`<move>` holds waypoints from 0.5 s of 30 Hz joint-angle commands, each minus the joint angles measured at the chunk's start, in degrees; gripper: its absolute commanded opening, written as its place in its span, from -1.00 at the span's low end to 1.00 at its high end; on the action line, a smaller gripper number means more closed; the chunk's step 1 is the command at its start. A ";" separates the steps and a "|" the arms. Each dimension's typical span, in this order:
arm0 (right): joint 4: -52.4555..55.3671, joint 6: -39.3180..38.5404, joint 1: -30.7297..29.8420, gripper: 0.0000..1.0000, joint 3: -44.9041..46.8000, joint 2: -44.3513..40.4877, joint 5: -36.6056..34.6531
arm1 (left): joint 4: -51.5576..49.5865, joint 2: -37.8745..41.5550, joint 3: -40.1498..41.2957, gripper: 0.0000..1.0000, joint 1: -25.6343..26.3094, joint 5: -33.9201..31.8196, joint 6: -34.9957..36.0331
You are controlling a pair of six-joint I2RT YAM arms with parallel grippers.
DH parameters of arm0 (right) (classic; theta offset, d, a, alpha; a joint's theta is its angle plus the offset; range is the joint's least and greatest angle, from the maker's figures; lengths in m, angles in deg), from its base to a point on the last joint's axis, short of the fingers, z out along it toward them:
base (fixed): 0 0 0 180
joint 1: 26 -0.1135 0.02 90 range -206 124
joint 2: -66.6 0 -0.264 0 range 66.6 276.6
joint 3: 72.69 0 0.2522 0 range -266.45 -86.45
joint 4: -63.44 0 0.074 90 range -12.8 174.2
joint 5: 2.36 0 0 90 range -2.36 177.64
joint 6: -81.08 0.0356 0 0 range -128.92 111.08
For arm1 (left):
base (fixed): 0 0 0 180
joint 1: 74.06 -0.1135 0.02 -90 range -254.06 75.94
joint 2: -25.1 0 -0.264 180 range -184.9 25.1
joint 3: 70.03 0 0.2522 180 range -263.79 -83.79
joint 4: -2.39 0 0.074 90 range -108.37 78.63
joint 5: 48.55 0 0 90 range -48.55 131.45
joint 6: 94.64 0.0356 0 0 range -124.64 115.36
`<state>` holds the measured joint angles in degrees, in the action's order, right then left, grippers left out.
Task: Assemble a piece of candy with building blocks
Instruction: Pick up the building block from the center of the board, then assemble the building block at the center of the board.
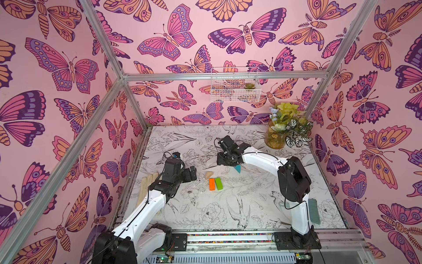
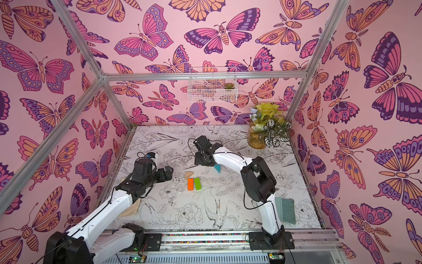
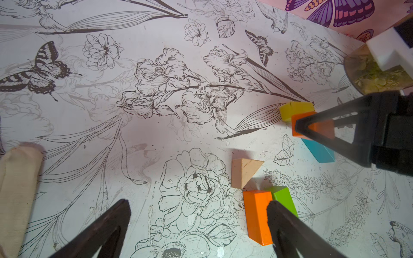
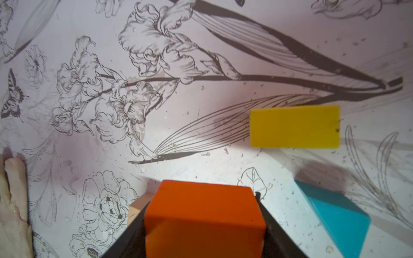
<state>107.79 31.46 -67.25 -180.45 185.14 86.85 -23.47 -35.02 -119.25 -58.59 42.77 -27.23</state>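
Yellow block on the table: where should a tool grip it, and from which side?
Across its two long sides near the middle, coming straight down from above. The yellow block lies flat with its broad face up, and both long sides are clear; the teal wedge sits apart from it.

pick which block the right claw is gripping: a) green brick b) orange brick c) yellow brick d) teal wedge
B: in the right wrist view the orange brick sits pinched in the right claw, while the yellow brick and teal wedge lie apart from it.
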 commanded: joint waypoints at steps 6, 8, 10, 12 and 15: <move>1.28 -3.47 1.06 -0.36 2.94 0.22 3.08 | -0.92 0.75 1.62 0.96 0.30 -1.24 -1.19; 1.78 -4.28 1.03 -0.35 4.09 -0.22 3.00 | -0.89 0.21 1.54 0.97 0.27 -1.32 -1.32; 1.98 -4.67 1.13 -0.35 5.17 -0.12 2.86 | -0.80 -0.79 1.15 0.96 0.27 -1.24 -1.23; 2.44 -4.74 1.39 -0.35 6.03 0.19 2.30 | -0.73 -1.85 0.54 0.96 0.30 -0.98 -1.14; 2.16 -4.70 2.29 -0.35 7.86 0.06 2.01 | -0.65 -2.79 -0.43 0.96 0.30 -0.37 -1.27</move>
<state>108.49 27.83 -66.12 -173.63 185.78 89.27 -23.47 -36.94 -118.79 -58.59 42.51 -28.08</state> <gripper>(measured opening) 0.646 0.980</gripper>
